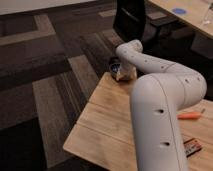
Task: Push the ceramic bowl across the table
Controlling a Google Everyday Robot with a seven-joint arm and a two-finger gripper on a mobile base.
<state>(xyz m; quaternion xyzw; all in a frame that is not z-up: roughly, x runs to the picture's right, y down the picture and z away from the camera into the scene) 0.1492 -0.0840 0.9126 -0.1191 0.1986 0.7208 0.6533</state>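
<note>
Part of my gripper shows as a dark glossy patch at the far left corner of the light brown wooden table (pixel 102 122), right at its edge. My gripper (pixel 121 73) is at that corner, in the air above the table. The white arm (pixel 160 95) reaches across the table from the lower right and hides much of the tabletop.
An orange pen-like tool (pixel 190 116) and a small dark and red object (pixel 192 146) lie on the table's right side. A black office chair (pixel 131 19) stands just beyond the corner. Another table (pixel 192 15) is at the back right. Striped carpet lies to the left.
</note>
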